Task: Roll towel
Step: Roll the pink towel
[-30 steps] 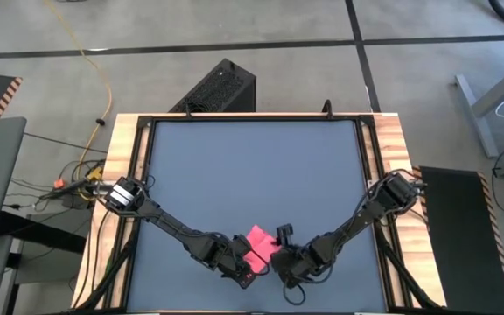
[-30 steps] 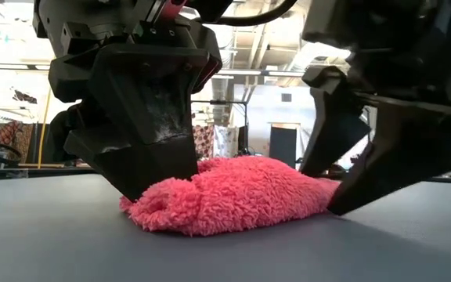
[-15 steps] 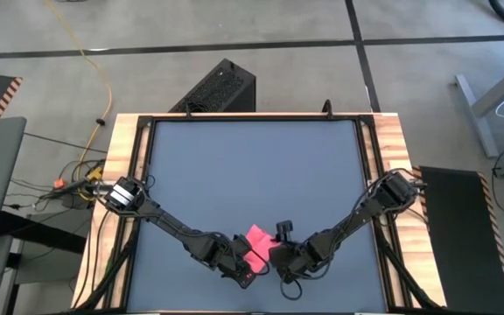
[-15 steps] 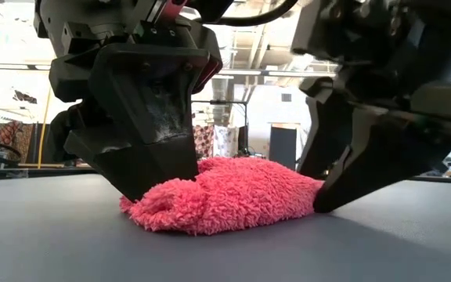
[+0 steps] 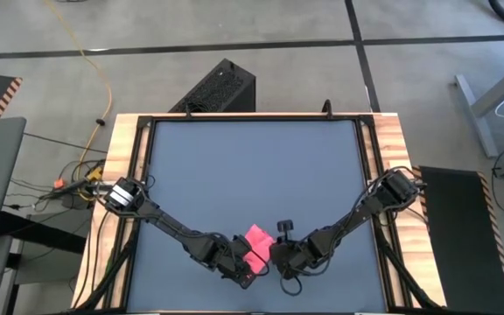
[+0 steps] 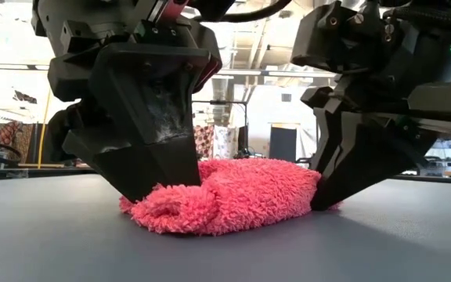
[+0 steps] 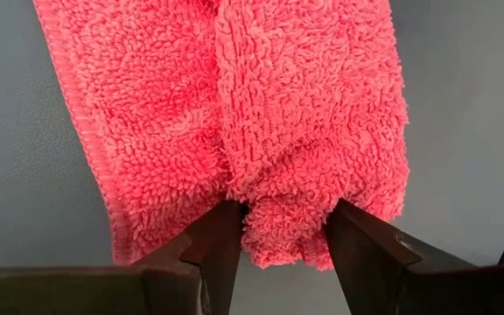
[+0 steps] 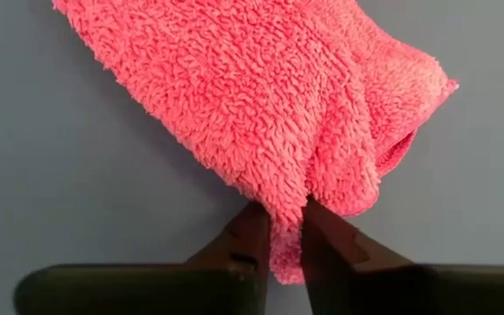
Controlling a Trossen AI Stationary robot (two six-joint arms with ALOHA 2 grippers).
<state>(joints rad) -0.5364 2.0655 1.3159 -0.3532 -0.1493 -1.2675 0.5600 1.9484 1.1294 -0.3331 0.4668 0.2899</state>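
Note:
The pink towel (image 5: 257,242) lies bunched on the dark grey mat (image 5: 252,166) near the table's front edge, its underside resting on the mat (image 6: 225,205). My left gripper (image 7: 285,238) stands at its left end, shut on a thick rolled part. My right gripper (image 8: 288,234) is at its right end, shut on a thin fold. In the low view the left gripper (image 6: 153,184) and the right gripper (image 6: 326,196) flank the towel, both slanting down. My left gripper pinches a thick rolled bunch of the towel's near end (image 7: 280,229) between its two fingers (image 7: 221,241). The fingers slant down from the near left. The towel rests on the mat. My right gripper pinches a thin raised fold at the towel's near right corner (image 8: 289,229) between its two fingers (image 8: 326,234); how many layers, I cannot tell. The fingers slant down from the near right. The rest of the towel lies on the mat.
The mat stretches bare toward the far edge (image 5: 252,131). A wooden frame (image 5: 125,175) borders the table. A black box (image 5: 221,87) stands on the floor beyond the far edge.
My right gripper has moved a little toward the towel and has shut on its right end. That end has stayed about in place, and the towel is about as long and as high as before. The left end has stayed in place.

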